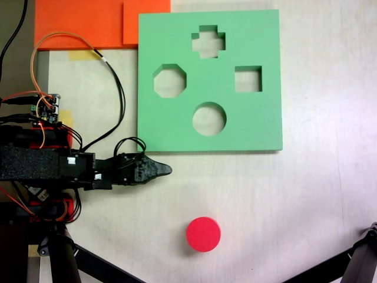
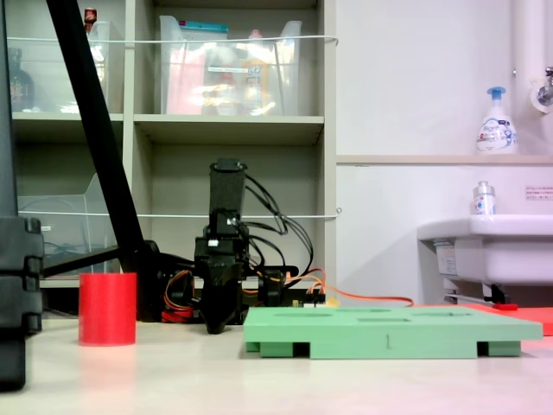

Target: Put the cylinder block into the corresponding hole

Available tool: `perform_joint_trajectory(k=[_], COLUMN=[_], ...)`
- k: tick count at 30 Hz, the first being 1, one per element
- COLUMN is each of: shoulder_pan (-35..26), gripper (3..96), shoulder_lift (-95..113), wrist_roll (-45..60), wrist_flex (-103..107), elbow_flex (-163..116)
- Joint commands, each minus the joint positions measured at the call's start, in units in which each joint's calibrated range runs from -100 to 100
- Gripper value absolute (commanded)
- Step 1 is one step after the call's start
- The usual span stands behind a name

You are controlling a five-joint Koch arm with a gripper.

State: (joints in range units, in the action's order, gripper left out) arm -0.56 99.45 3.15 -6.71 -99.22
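Gripper [image 1: 158,169] empty, jaws looked closed. Cylinder block [image 1: 204,234] stood upright on table [image 1: 306,206], well clear of green board [image 1: 253,124]. Best to open wide, descend centred over block.

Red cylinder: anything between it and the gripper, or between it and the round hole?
Nothing visible. The cylinder block stands alone on the table; bare tabletop separates it from the gripper and from the circular cutout in the green board.
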Motion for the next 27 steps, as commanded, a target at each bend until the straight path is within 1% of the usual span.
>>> perform_joint_trajectory(k=[1, 15, 22, 25, 27], shoulder_pan=[-0.24, -0.10, 0.39, 2.78, 3.47], gripper=[49.3, 49.3, 52.6, 53.6, 53.5], shoulder_lift=[0.55, 0.55, 0.55, 0.55, 0.55], wrist_roll=[-0.29, -0.29, -0.54, -0.59, -3.71], wrist_flex=[5.60, 5.60, 5.50, 4.44, -1.53], elbow_flex=[-0.78, -0.78, -0.78, -0.78, -0.78])
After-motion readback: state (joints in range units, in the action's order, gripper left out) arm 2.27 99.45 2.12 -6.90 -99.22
